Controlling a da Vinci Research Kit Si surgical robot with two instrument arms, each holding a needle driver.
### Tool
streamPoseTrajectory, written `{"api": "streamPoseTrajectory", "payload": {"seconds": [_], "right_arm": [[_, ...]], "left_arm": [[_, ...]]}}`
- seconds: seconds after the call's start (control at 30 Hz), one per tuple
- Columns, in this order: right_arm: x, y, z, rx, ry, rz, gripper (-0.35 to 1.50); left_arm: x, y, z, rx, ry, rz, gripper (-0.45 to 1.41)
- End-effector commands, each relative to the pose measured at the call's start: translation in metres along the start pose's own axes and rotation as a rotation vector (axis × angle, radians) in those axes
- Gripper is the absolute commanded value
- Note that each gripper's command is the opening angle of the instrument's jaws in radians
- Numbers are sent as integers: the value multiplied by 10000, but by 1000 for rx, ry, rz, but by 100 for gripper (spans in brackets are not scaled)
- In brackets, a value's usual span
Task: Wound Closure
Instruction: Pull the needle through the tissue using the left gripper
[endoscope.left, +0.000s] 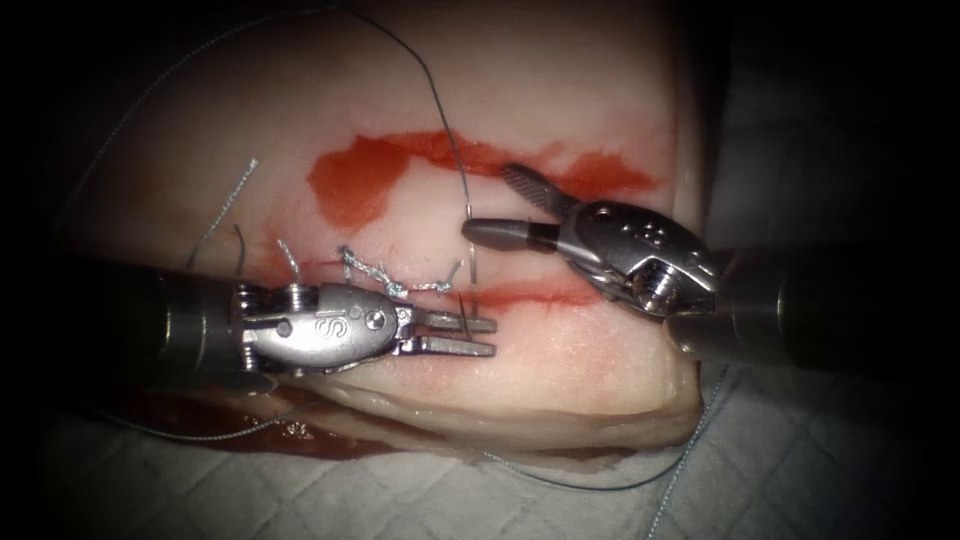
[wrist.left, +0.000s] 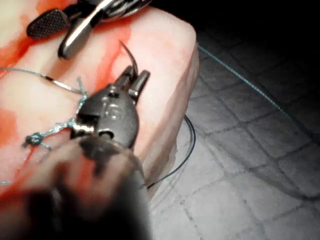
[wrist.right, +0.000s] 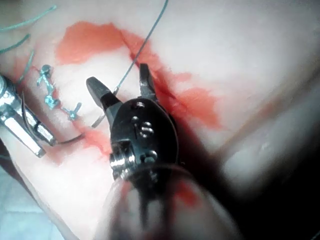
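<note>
L tool (endoscope.left: 478, 335) fingers slightly apart w/ needle (endoscope.left: 464, 312) between them, near its tip end; rest of curve is in the open above the tissue. R tool (endoscope.left: 500, 205) fingers wide open, empty; thread (endoscope.left: 455, 150) runs just beside them.

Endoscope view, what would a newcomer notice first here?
The right tool stands wide open over the tissue, holding nothing, beside the red fluid. The left tool grips the curved needle just below the cut; the needle's tip stands free. Knotted stitches line the cut's left part.
</note>
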Motion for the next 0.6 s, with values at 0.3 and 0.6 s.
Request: {"api": "streamPoseTrajectory", "payload": {"seconds": [0.3,0.6], "right_arm": [[-23,-4,-3,4,3,-61,114],[-21,36,-3,-243,-64,-270,-10]], "left_arm": [[-42,-6,-23,-81,-231,-913,-45],[-69,-9,-74,-27,-399,-1596,-45]]}}
